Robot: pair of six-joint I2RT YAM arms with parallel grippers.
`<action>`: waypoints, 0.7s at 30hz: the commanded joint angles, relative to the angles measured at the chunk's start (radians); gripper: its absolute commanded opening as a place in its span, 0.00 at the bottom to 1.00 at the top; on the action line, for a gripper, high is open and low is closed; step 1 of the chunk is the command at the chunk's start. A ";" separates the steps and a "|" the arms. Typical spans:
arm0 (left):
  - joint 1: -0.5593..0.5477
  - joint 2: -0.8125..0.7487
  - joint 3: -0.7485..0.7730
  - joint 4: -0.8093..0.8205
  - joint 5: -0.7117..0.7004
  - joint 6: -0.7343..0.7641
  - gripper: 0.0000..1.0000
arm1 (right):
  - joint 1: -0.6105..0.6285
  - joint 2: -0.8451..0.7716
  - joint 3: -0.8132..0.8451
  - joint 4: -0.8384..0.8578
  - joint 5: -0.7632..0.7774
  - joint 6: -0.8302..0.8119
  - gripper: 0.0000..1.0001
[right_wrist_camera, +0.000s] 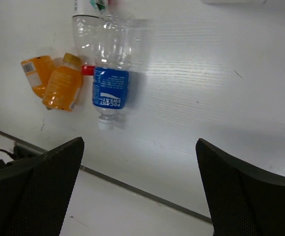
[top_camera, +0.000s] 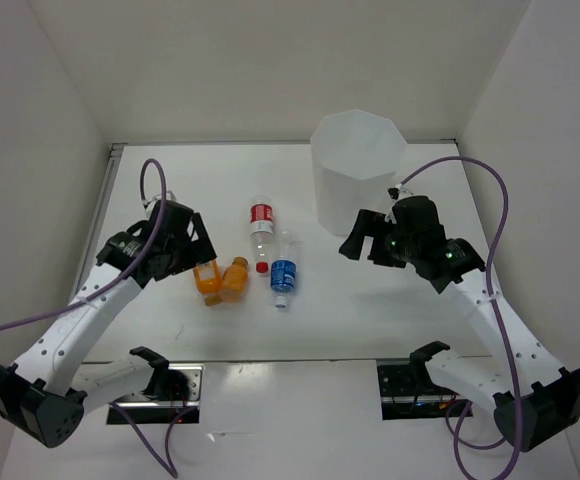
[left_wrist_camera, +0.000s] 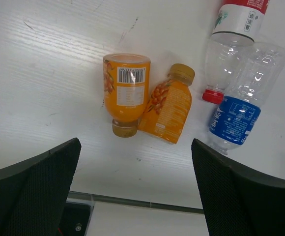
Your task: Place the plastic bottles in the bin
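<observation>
**A:** Left gripper (top_camera: 198, 250), black, two-fingered: jaws spread wide, nothing between them. Why does it hang just there?

**B:** In its wrist view, the stubby orange plastic bottle with the barcode upward (left_wrist_camera: 127, 93) lies between the open fingers. That suggests it is lining up a first pick. The second stubby orange bottle (left_wrist_camera: 167, 105) lies touching it, cap pointing the opposite way, so a clean grasp of one alone looks awkward.

**A:** And the right gripper (top_camera: 362, 240)?

**B:** Also parted and empty, held above the white table (top_camera: 220, 180) just in front of the tall translucent white faceted bin (top_camera: 360, 170). The clear bottle with the blue label (right_wrist_camera: 110, 83) lies nearest it, probably its share of the work.

**A:** The clear bottle with the red label and cap (top_camera: 260, 232)?

**B:** Lying just beside the blue-labelled one, between the arms. All four bottles lie on the table, well apart from the bin, which stands upright at the back, just right of centre. No bottle has been lifted yet.
</observation>
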 commanded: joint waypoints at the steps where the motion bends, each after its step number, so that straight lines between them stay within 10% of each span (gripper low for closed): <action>1: 0.014 -0.080 -0.012 0.027 0.007 0.043 1.00 | 0.010 -0.009 -0.009 0.117 -0.092 -0.030 1.00; 9: 0.032 -0.120 0.039 0.059 0.009 0.181 1.00 | 0.074 -0.003 -0.030 0.266 -0.224 -0.021 1.00; 21: 0.041 -0.109 -0.003 0.110 0.029 0.209 1.00 | 0.525 0.445 0.189 0.259 0.442 0.275 1.00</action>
